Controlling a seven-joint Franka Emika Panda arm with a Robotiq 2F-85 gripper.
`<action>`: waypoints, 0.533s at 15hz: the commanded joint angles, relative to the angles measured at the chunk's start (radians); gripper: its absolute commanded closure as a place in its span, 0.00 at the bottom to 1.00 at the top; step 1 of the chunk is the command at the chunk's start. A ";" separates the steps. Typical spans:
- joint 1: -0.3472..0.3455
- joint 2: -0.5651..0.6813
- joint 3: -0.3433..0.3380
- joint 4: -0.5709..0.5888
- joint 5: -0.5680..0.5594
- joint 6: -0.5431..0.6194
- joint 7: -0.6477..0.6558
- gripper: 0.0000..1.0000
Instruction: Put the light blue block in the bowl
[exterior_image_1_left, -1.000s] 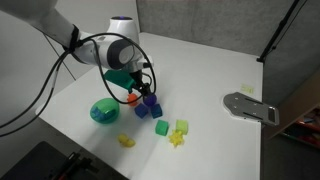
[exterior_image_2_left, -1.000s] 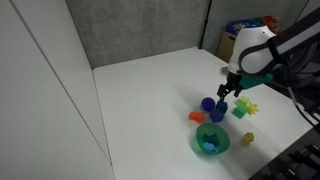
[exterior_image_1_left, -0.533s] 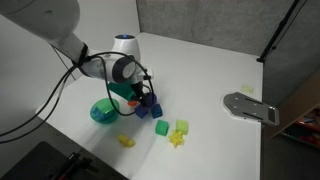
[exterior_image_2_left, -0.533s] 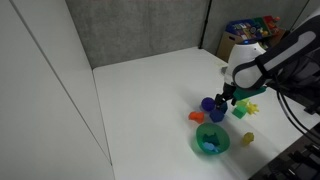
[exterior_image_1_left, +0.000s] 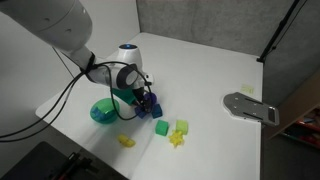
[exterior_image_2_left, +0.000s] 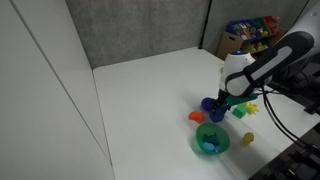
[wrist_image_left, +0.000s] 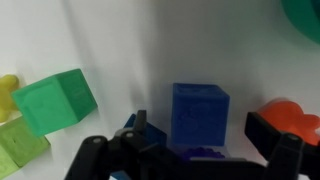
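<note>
In the wrist view my gripper (wrist_image_left: 202, 130) is open and low over the table. A blue block (wrist_image_left: 198, 112) sits below the gap between its two fingers. A sliver of darker blue, seemingly another blue block (wrist_image_left: 129, 122), shows by the left finger and is mostly hidden by it. The teal-green bowl (exterior_image_1_left: 102, 112) stands close beside the gripper (exterior_image_1_left: 140, 100) and also shows in an exterior view (exterior_image_2_left: 211, 140), near the gripper (exterior_image_2_left: 221, 108). The bowl's rim shows at the wrist view's top right corner (wrist_image_left: 305, 12).
An orange piece (wrist_image_left: 292, 113) lies just outside the right finger. A green cube (wrist_image_left: 55, 100), a lime block (wrist_image_left: 18, 150) and a yellow piece (wrist_image_left: 8, 86) lie to the left. A purple piece (exterior_image_2_left: 207, 103) is near. A grey plate (exterior_image_1_left: 250, 106) lies at the table's far side.
The gripper has come down from above the cluster to a little above the blue blocks next to the bowl. The toys have not moved.
</note>
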 joint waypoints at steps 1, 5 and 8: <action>0.012 0.058 -0.011 0.068 0.024 -0.001 0.009 0.00; 0.016 0.107 -0.012 0.111 0.029 -0.006 0.008 0.00; 0.019 0.137 -0.010 0.138 0.031 -0.012 0.006 0.00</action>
